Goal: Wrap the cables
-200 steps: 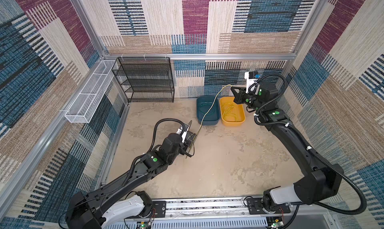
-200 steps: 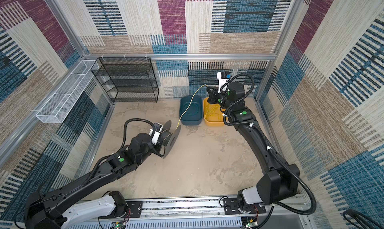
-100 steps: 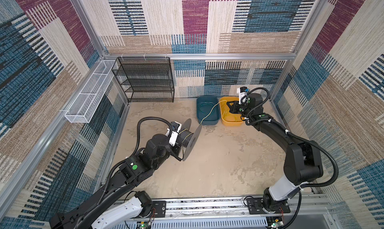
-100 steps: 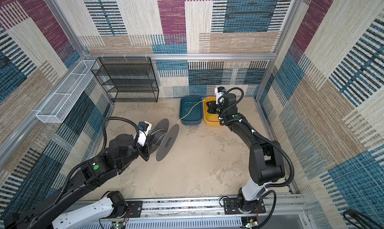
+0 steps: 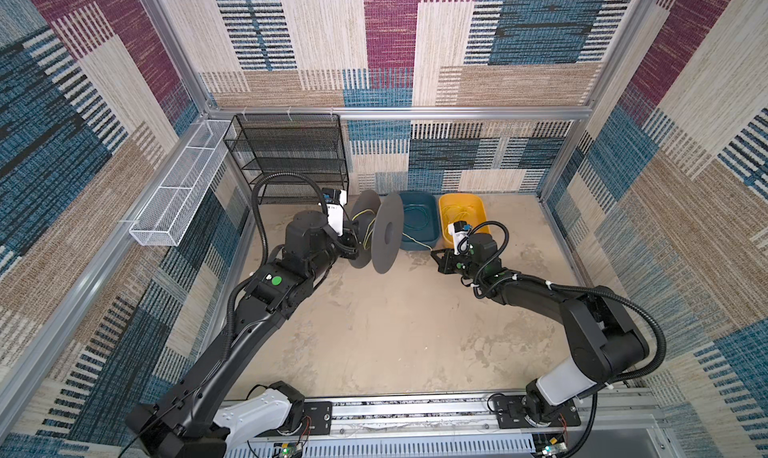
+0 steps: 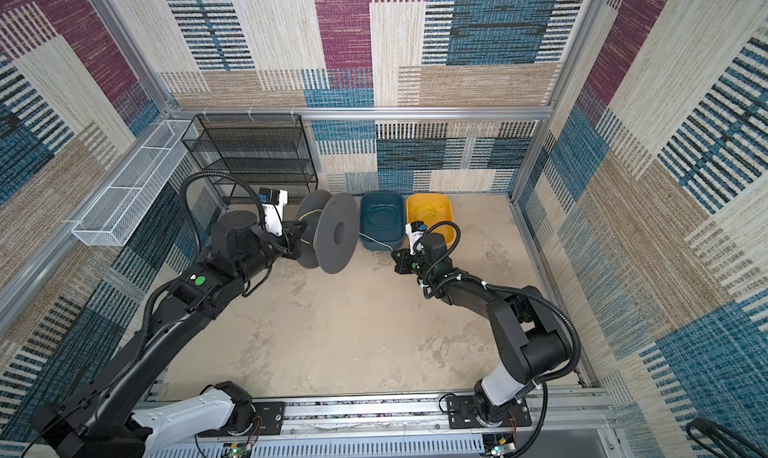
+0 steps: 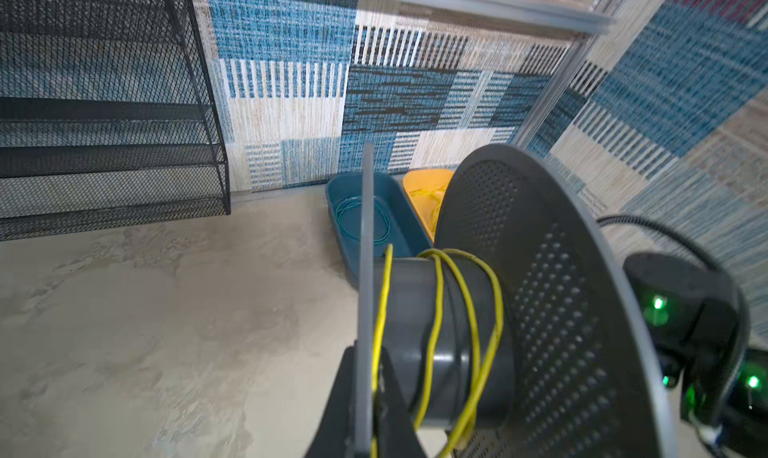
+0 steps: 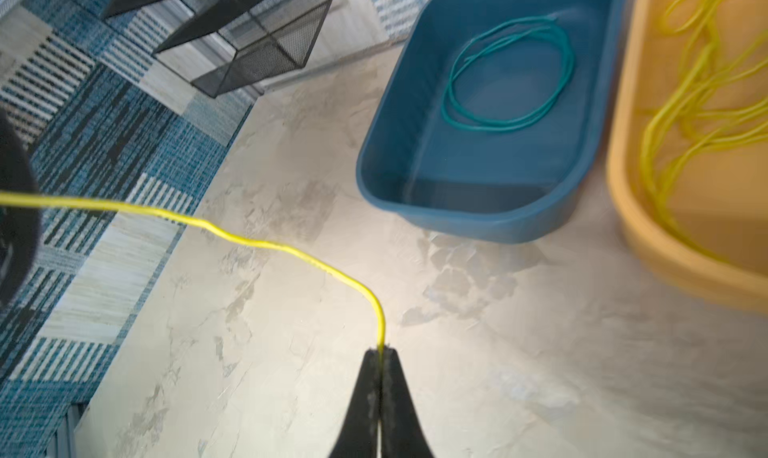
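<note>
Yellow cable [image 8: 270, 245], grey spool [image 7: 561, 310], blue bin [image 8: 478, 214].

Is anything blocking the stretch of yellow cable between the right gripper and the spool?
Nothing visible. The yellow cable runs unobstructed from the shut right gripper to the spool, which the left gripper holds by a flange. The blue bin sits beside that span.

Patchwork walls [image 5: 390, 40]; mottled floor [image 5: 395, 331]; black mesh shelf [image 5: 291, 152]; white wire basket [image 5: 183, 189], seemingly wall-mounted.

Left fingers [image 7: 332, 410] clamped shut, arm extended; right fingers [image 8: 363, 397] pinched together, elbow bent.
</note>
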